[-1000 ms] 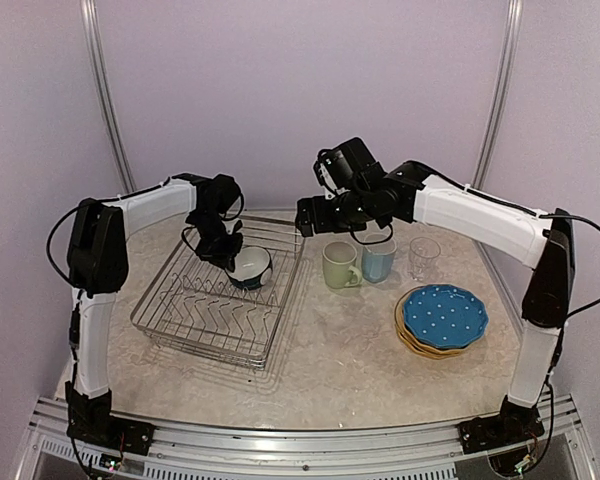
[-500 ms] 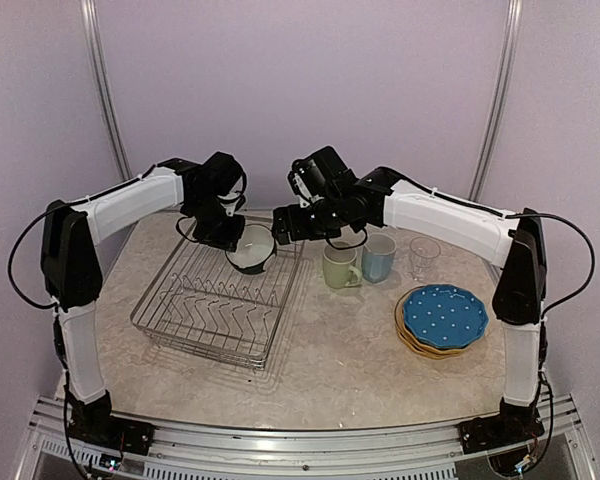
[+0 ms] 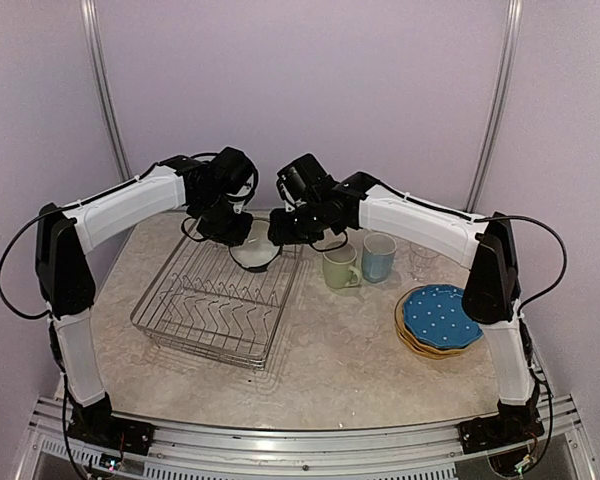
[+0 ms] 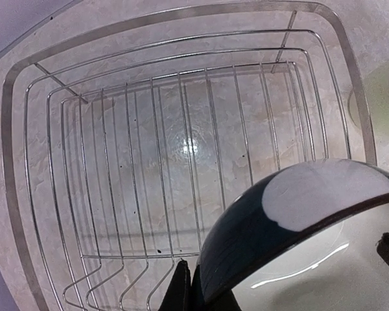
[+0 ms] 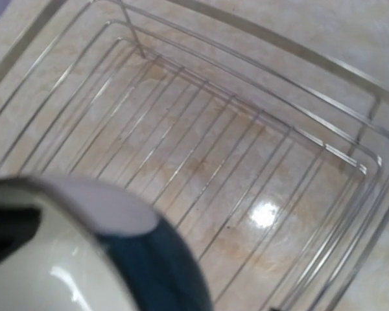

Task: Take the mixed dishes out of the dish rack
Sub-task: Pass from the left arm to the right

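Bowl [image 3: 252,254] held above dish rack [image 3: 195,312] far corner, left jaws clamping its rim, right jaws alongside, still closing

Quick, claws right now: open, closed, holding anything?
Left claw: closed on the rim of the dark-teal bowl, above the dish rack.
Right claw: at the bowl, half open and closing.

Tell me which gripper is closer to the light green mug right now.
Right. The right gripper is on the side of the bowl facing the light green mug; the left gripper holds its far side.
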